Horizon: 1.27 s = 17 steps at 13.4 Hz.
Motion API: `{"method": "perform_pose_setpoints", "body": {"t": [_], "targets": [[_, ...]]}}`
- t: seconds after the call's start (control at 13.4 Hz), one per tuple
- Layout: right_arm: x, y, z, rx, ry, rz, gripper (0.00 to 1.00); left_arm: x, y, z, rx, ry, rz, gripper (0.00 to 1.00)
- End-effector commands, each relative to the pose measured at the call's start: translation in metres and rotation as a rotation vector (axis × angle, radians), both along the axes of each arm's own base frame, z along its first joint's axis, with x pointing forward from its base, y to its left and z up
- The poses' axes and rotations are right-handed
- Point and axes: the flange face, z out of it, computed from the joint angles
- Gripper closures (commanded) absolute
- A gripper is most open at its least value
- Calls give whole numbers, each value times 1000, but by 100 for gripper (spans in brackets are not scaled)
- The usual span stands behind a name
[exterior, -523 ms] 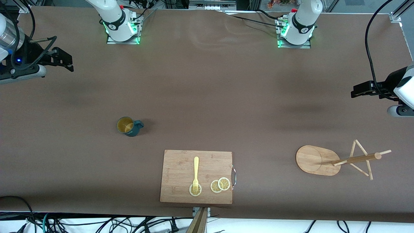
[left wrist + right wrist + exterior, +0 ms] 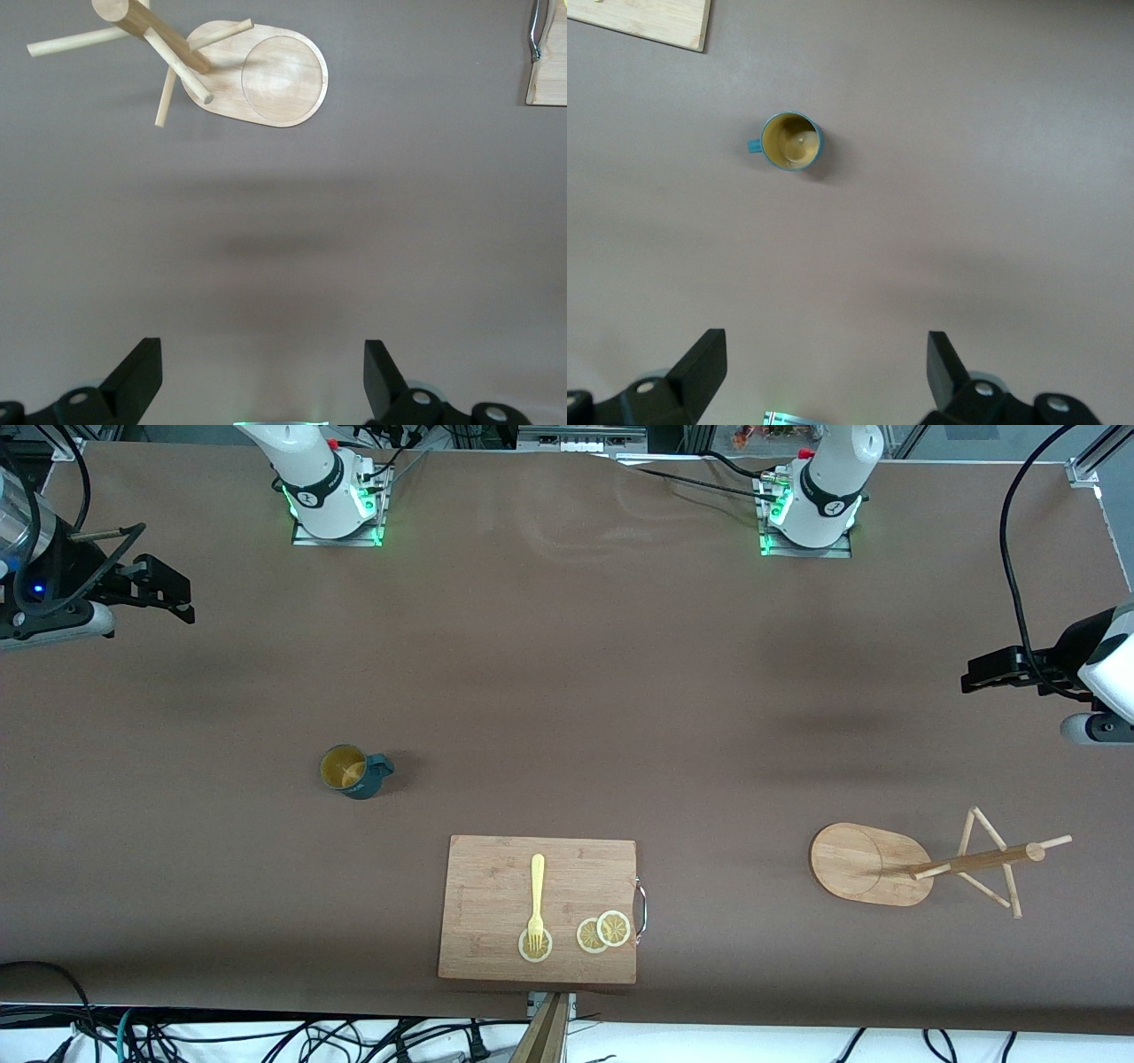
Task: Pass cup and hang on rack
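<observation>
Meanwhile the teal mug stood upright on the bench; left hand and right hand hung wide open, empty.

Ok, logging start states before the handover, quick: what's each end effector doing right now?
Left end effector: open, holding nothing, above bare table.
Right end effector: open, holding nothing, above bare table.

No readable text anywhere on this table. The cup carries a small pale mark on its side, too small to make out as letters. Each arm's lower joint shows a dark round emblem, again not legible. The cutting board, the rack and the brown table bear no labels, numbers or signs.
</observation>
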Motion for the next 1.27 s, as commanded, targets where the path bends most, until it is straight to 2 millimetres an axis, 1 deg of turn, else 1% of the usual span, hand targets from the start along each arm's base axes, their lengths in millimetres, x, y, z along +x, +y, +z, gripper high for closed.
{"method": "perform_pose_setpoints", "body": {"t": [0.0, 0.22, 1.2], "targets": [[11, 1, -5, 8, 5, -15, 0, 3, 0, 4, -19, -6, 0, 0], [12, 6, -7, 8, 4, -9, 0, 3, 0, 4, -17, -6, 0, 0], [15, 5, -6, 13, -17, -9, 0, 3, 0, 4, -17, -6, 0, 0]]}}
